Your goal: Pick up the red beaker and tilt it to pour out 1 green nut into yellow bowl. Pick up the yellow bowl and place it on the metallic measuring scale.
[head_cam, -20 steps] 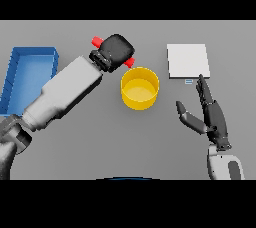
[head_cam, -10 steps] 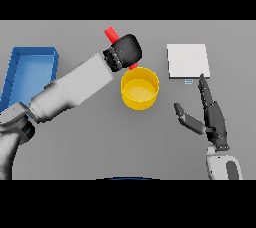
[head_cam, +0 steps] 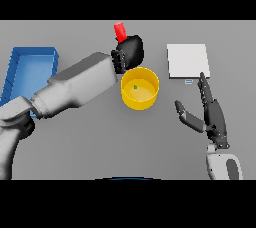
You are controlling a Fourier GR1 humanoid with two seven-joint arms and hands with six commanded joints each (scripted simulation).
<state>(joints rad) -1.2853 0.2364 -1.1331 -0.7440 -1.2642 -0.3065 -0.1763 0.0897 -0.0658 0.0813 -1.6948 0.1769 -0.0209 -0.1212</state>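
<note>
Red beaker [head_cam: 119,30] sits in my left hand [head_cam: 130,52], whose dark fingers are curled around it so that only its upper end pokes out above the hand. I hold it just beyond the far rim of the yellow bowl [head_cam: 140,97], which stands on the grey table [head_cam: 100,137] near the middle. One small green nut [head_cam: 135,87] lies inside the bowl. My left arm reaches in from the lower left, crossing in front of a blue tray [head_cam: 20,62] at the table's left edge. To the right of the bowl lies the flat, pale square measuring scale [head_cam: 187,60]. My right hand [head_cam: 212,117] rests nearer to me than the scale, fingers straight, thumb spread, holding nothing.
</note>
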